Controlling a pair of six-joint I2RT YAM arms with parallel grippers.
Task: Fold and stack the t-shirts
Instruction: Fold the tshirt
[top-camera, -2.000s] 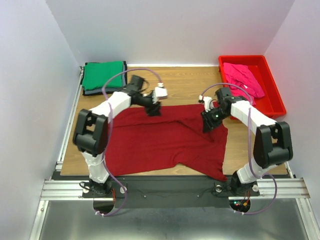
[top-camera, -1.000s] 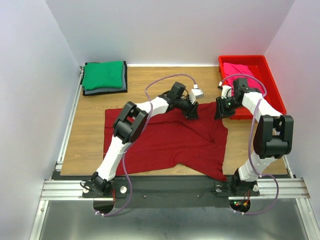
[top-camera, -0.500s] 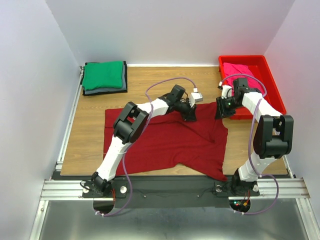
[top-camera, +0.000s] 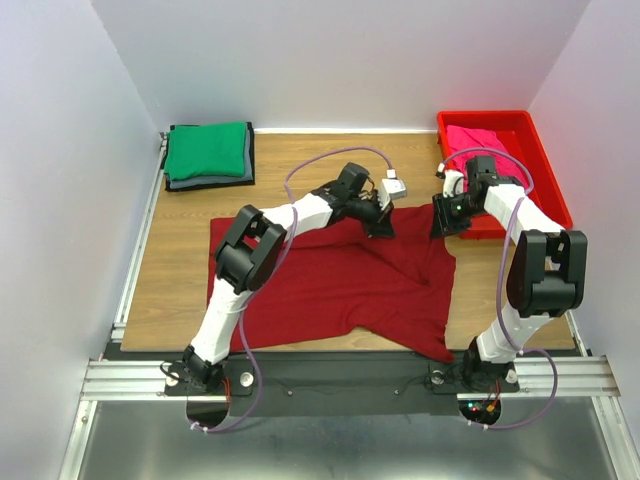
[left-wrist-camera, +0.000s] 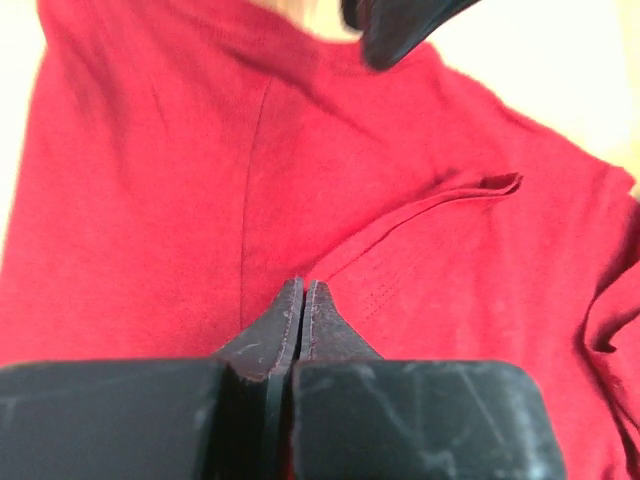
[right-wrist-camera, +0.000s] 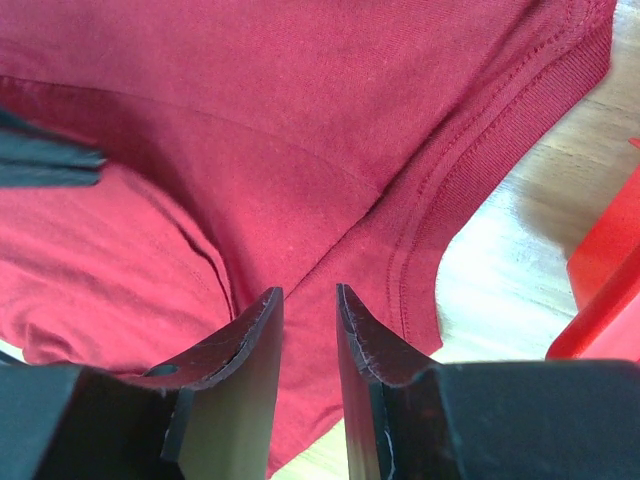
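Both work the far part of the maroon shirt (top-camera: 320, 280), spread on the table (top-camera: 180, 260): left gripper (left-wrist-camera: 301, 284) pinches cloth, right gripper (right-wrist-camera: 308, 292) hangs parted, empty. It should pinch too, then both lift evenly.

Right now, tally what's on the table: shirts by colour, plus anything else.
maroon t-shirt: 1
green t-shirt: 1
dark grey t-shirt: 1, only its edge shows under the green one
pink t-shirt: 1, in the tray
red tray: 1
Total: 5
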